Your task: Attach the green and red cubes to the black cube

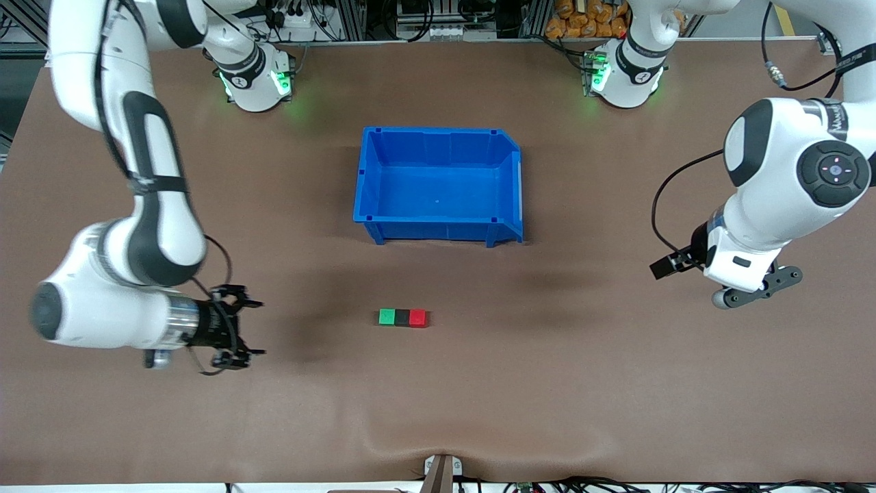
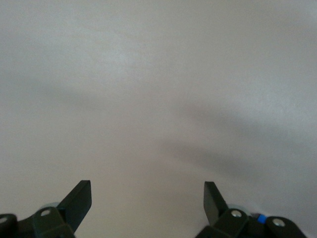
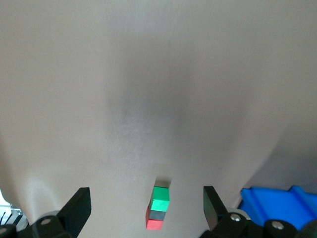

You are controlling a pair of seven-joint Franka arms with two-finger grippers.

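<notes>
The green cube, the black cube and the red cube lie on the brown table in one touching row, black in the middle, nearer to the front camera than the blue bin. The green end points toward the right arm's end of the table. My right gripper is open and empty, level with the row and well apart from it. The right wrist view shows the green, black and red cubes between my open right gripper's fingers, farther off. My left gripper is open and empty over bare table, as the left wrist view shows.
The blue bin is empty and stands mid-table between the cubes and the arms' bases; a corner of it shows in the right wrist view. The brown mat has a ripple near the front edge. Bare table surrounds the cubes.
</notes>
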